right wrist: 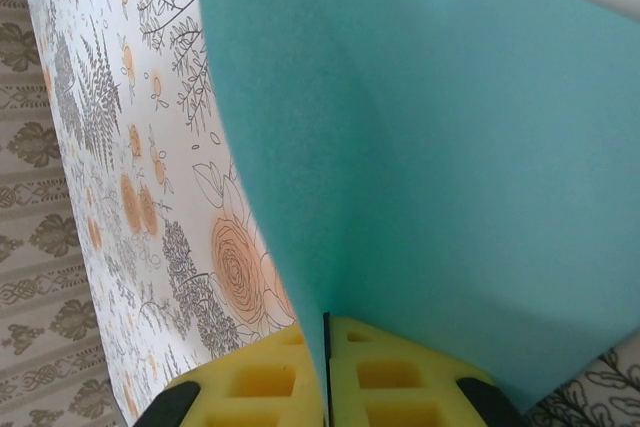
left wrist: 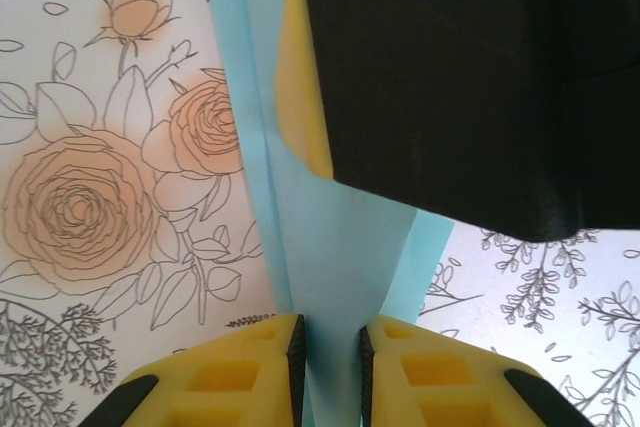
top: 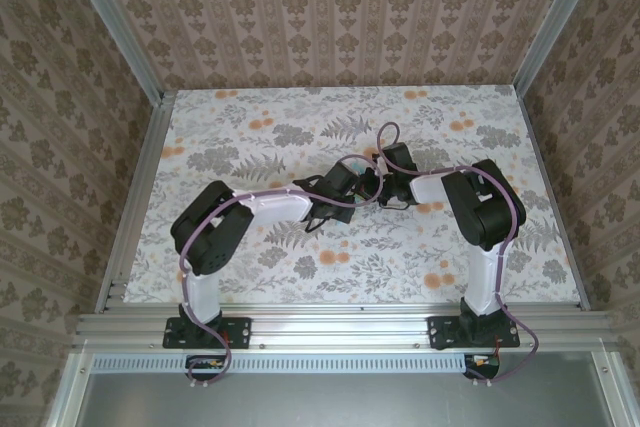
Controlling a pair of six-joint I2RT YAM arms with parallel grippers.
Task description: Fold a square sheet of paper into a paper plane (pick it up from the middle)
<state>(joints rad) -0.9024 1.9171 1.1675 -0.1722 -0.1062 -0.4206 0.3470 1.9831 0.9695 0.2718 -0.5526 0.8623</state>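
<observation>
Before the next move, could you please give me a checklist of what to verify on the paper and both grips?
1. Right gripper jaws shut on the blue paper: ok.
2. Paper between left gripper jaws: ok.
3. Left jaws clamped: not ok, a narrow gap shows.
4. Lengthwise crease present: ok.
5. Paper clear of the tabletop: cannot tell.

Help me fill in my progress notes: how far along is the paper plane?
Done: the square sheet of paper looks picked up off the table and carries a lengthwise crease. In hand: the right gripper is shut on it, while the left gripper straddles it with its jaws slightly apart. Left: the pointed dart shape, since no nose folds show yet.
</observation>
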